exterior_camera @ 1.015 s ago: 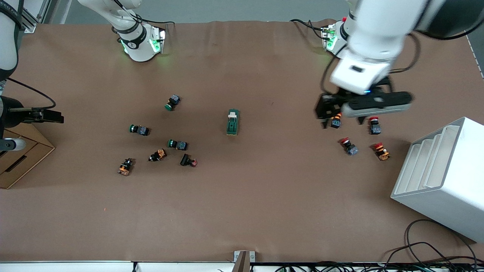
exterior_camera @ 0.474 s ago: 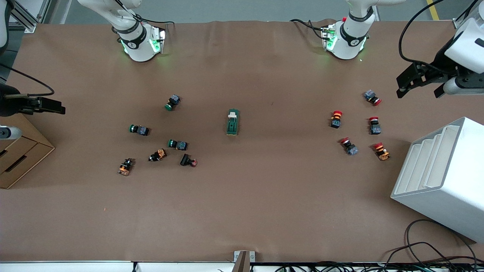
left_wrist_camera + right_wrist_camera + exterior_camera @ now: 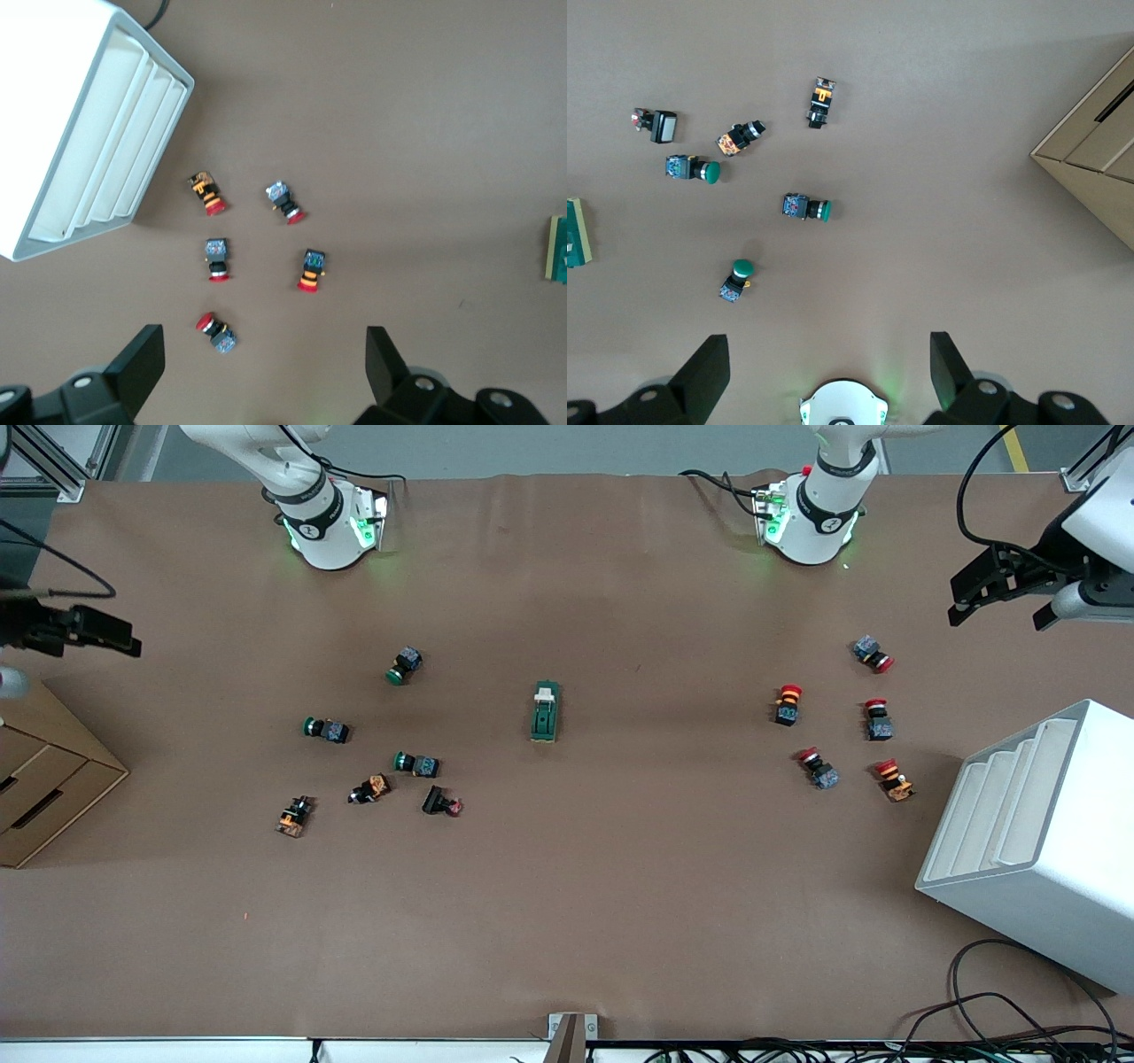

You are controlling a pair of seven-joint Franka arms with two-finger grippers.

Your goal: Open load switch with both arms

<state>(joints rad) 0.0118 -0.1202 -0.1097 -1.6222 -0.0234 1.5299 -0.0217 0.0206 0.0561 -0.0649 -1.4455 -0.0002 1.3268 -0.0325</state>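
While the load switch (image 3: 545,711) is laid flat near the middle of the bench (image 3: 567,921), well apart from both arms, nothing is held by either gripper. The left gripper (image 3: 999,593) is held up over the bench's edge at the left arm's end, fingers (image 3: 137,363) spread wide. The right gripper (image 3: 84,631) is held up over the edge at the right arm's end, fingers (image 3: 704,372) spread wide too.

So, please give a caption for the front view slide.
Load switch untouched mid-table; left gripper and right gripper open at table ends.
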